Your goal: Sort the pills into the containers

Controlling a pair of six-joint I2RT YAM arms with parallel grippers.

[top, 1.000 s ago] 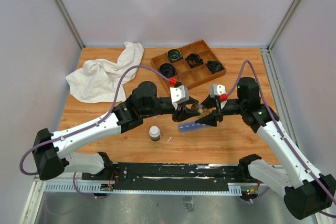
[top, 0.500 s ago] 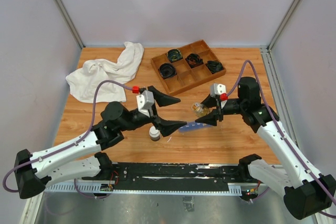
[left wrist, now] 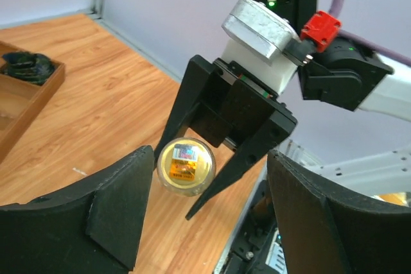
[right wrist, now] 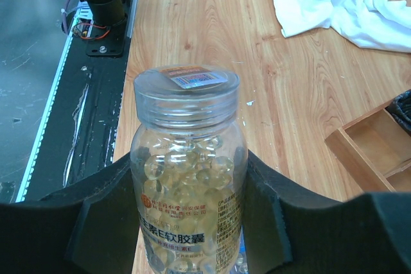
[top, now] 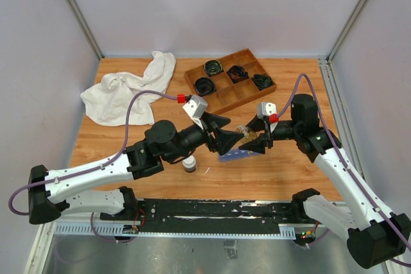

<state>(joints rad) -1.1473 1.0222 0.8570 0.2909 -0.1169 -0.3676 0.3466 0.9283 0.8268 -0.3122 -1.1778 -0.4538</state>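
Pills (right wrist: 186,178) are sitting sealed inside the clear bottle (right wrist: 187,235), which my right gripper (top: 255,142) is clamping over the counter's (top: 289,174) middle, lid (right wrist: 186,88) facing left. My left gripper (top: 225,134), having let go and swung away, is returning with jaws parted toward that lid, so the unscrewing is looking unfinished. Nothing is reaching the blue organizer strip (top: 232,154) just beneath.

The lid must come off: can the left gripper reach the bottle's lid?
Probably yes: the left gripper, open, faces the lid, nothing stands between; the right gripper grips the bottle below it.
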